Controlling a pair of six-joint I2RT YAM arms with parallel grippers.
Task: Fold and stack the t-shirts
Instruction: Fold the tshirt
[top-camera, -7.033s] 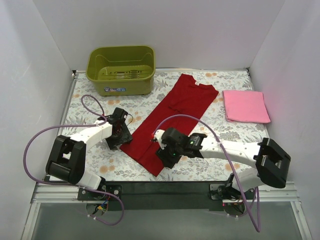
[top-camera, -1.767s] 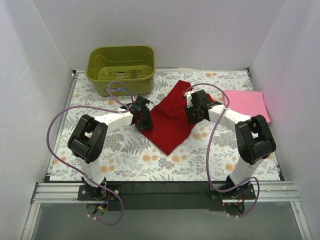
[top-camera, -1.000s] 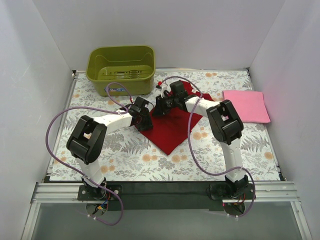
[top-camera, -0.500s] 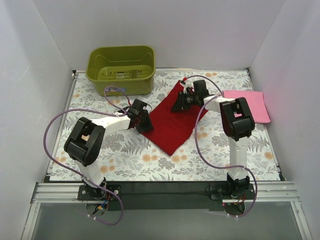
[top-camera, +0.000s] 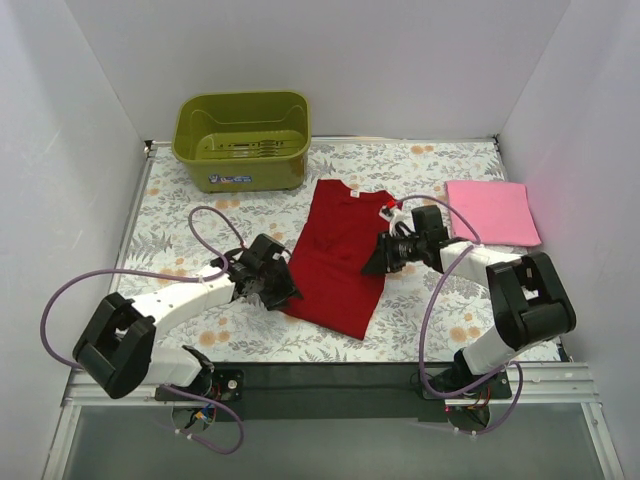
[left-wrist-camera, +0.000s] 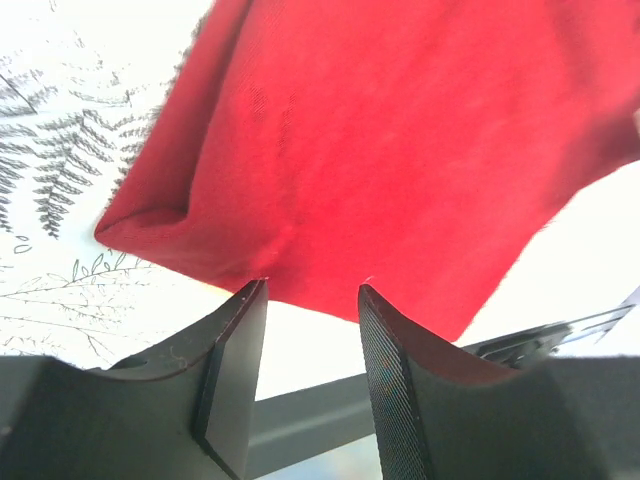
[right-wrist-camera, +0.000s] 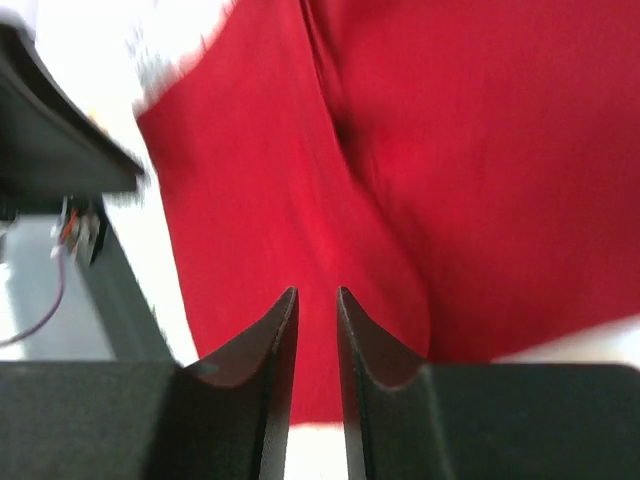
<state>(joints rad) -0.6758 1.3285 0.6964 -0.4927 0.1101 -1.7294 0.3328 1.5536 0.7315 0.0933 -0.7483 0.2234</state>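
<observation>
From above, the red shirt (top-camera: 340, 255) lies flat in the middle of the table (top-camera: 170, 215), its collar toward 12 o'clock and its hem toward 6. The pink shirt (top-camera: 490, 212) sits folded at 2 o'clock, well apart from the red one. The green tub (top-camera: 242, 140) stands at 11 o'clock. My left gripper (top-camera: 283, 288) is at the red shirt's 8 o'clock edge, and my right gripper (top-camera: 376, 263) is at its 3 o'clock edge.

In my left wrist view, my left gripper (left-wrist-camera: 313, 287) has its jaws spread. The red shirt (left-wrist-camera: 400, 140) fills the frame from 12 to 3 o'clock, its edge just at my fingertips, with nothing between them.

In my right wrist view, my right gripper (right-wrist-camera: 317, 291) has its jaws close together with only a thin slit between. The red shirt (right-wrist-camera: 480, 150) shows through the slit and beyond. I am not pinching the cloth.
</observation>
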